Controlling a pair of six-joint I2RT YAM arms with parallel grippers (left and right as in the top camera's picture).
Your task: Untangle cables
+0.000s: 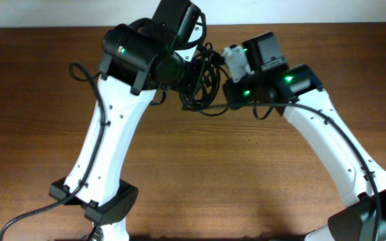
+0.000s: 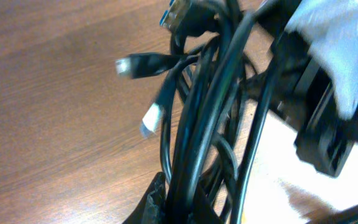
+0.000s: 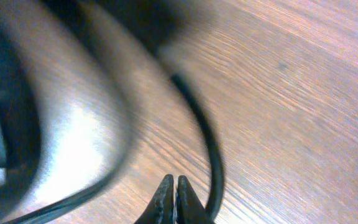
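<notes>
Where both arms meet near the far edge of the tabletop (image 1: pixel 246 174), approx halfway along it, we see the cables (image 1: pixel 203 84) bunched as a dark tangle btwn the two wrists. In the left wrist cam, the left fingers (image 2: pixel 176 208) are clenched on that bundle: several black strands rise out from btwn them and fan apart higher up. Two silver-tipped plugs (image 2: pixel 149 121) stick out sideways from the tangle, one above the other, and a blue-tipped plug (image 2: pixel 171 17) shows at the top. Whether any loop touches the wood, we can't tell. The other arm's black wrist block (image 2: pixel 319 130), w/ a white cover above it, sits right up against the bundle.

In the right wrist cam, the right fingers (image 3: pixel 174 199) are pressed tip to tip w/ nothing visible btwn them. A thin black cord (image 3: pixel 211 155) curves down over the wood just beside one finger, outside the pinch. A big blurred dark-and-pale shape fills the rest of that view on the opposite side of the fingers; too out of focus for us to ID.
</notes>
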